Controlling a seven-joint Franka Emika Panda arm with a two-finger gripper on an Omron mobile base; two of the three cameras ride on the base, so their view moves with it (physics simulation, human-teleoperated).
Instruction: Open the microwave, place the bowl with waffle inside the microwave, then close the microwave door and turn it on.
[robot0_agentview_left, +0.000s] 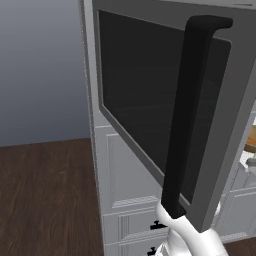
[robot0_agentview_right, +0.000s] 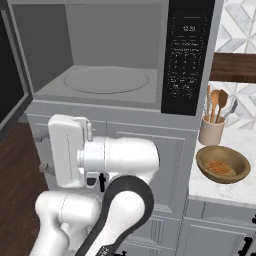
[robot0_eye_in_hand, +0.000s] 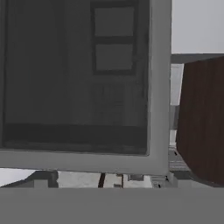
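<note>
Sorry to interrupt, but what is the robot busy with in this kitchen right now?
The white robot arm is at the built-in grey microwave, whose dark glass door with the long black bar handle is swung open, showing the empty cavity and turntable. The shallow tan bowl with waffle sits on the white counter to the right, beside a utensil holder. Nothing is held.

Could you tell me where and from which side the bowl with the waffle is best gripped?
Probably pinch the rim of the bowl with waffle from above, one finger inside and one outside: it sits upright and shallow on the counter. The near rim keeps away from the utensil holder behind.
</note>
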